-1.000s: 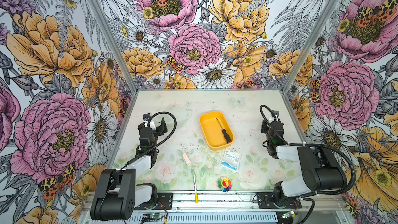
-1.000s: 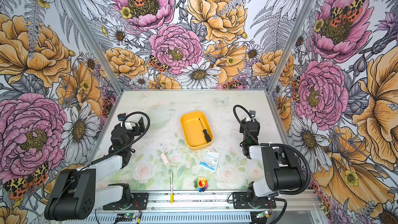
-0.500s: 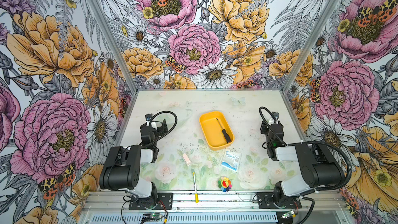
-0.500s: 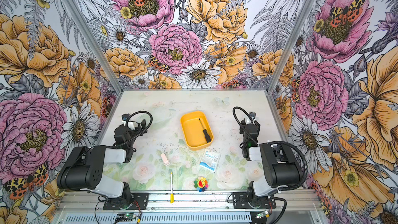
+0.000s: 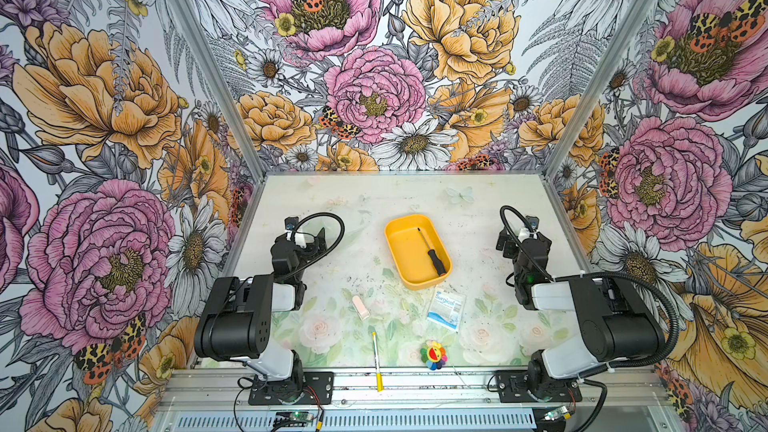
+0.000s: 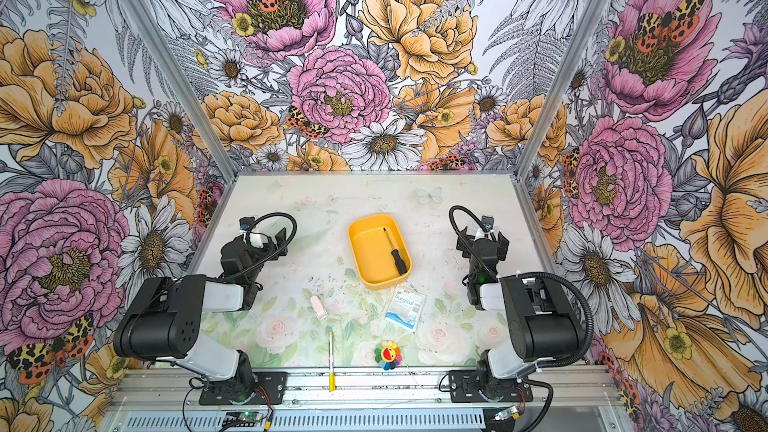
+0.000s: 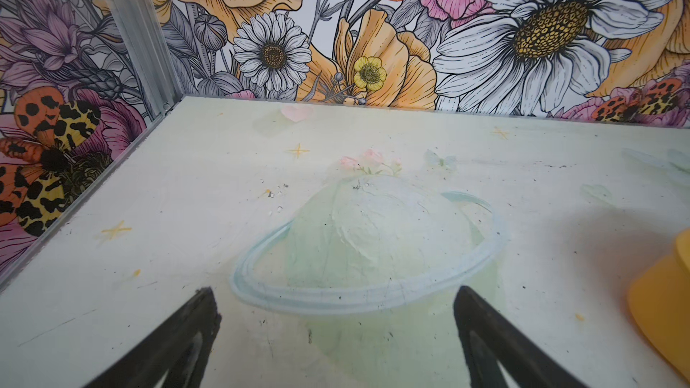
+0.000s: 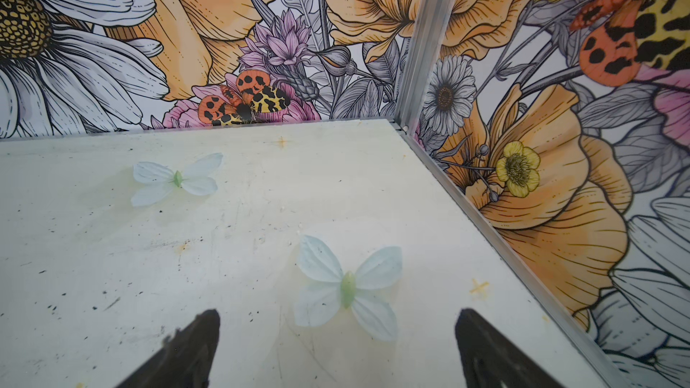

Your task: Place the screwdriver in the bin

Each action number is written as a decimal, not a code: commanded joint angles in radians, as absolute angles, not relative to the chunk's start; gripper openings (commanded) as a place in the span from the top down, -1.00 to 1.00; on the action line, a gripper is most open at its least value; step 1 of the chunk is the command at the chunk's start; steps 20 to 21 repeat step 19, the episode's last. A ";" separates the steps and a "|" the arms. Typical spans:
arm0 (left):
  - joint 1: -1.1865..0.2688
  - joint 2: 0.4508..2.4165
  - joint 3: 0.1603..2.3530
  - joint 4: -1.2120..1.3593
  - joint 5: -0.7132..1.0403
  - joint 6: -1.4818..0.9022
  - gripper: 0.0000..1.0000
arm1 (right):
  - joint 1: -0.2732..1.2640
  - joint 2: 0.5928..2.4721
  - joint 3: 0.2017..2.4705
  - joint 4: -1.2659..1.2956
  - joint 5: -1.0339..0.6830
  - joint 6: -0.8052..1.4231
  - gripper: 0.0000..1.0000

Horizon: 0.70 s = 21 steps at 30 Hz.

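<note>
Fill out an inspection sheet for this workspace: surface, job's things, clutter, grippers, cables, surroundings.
Surface: pale flower-printed tabletop, speckled with dark marks.
Job's things: slim black-handled screwdriver lies inside the shallow yellow-orange plastic bin, shaft towards the back wall.
Clutter: small pink block, white-and-blue sachet just in front of the bin, white-and-yellow pen with its yellow end over the front rail, rainbow flower toy; all outside the bin.
Grippers: left gripper and right gripper open, empty, apart from the bin.
Cables: black ribbed hoses loop along both arms; none lies over the objects.
Surroundings: flower-wallpaper walls, aluminium corner posts.
</note>
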<state>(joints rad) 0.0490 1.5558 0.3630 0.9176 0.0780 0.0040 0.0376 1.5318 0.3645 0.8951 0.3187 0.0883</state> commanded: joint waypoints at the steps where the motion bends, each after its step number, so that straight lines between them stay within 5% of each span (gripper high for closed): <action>1: 0.056 1.555 0.377 0.948 0.111 0.016 -0.97 | 0.036 1.535 0.367 0.917 0.319 0.092 -0.99; 21: 0.041 1.552 0.379 0.940 0.015 0.001 -0.98 | 0.037 1.536 0.367 0.918 0.319 0.091 -0.99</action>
